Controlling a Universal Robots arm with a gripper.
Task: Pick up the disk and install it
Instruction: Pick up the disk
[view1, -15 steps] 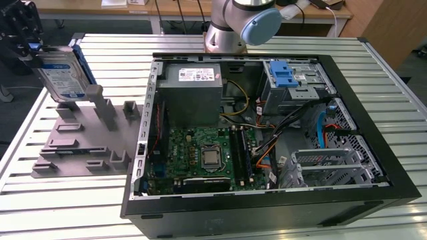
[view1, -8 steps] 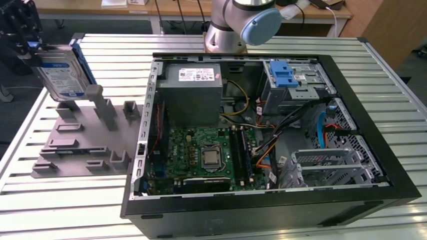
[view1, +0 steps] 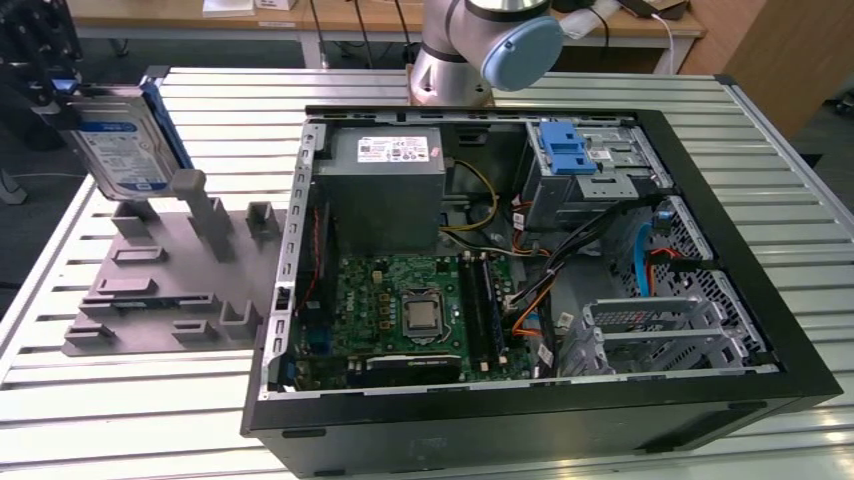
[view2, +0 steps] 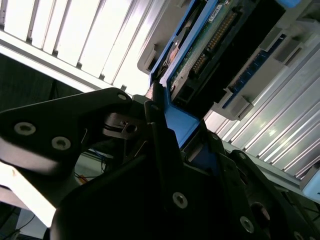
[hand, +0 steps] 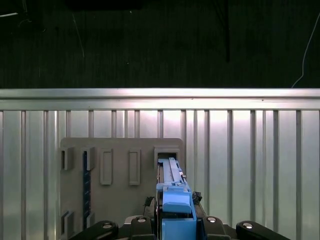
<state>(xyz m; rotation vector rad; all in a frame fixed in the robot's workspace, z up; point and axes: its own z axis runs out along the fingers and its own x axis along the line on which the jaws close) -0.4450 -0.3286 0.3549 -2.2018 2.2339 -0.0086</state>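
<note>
- Grips the disk (view1: 123, 140) in the claw (view2: 165, 115), pads clamped on the top of its blue frame.
- Holds it on edge, long axis upright, at the exterior view's left, lower end at the grey rack (view1: 160, 290); cannot tell whether clear of the slot.
- Leaves the drive cage (view1: 581, 160), inside the case (view1: 534, 420), well apart toward the exterior view's right, across the table (view1: 134, 400).

Exterior view: high, angled down over slatted table (view1: 120, 420) and open computer case (view1: 534, 430), mid-range. First wrist view: straight down past gripper (hand: 177, 222). Second wrist view: oblique, very close. Overlap on disk (view1: 120, 140) in all three.
</note>
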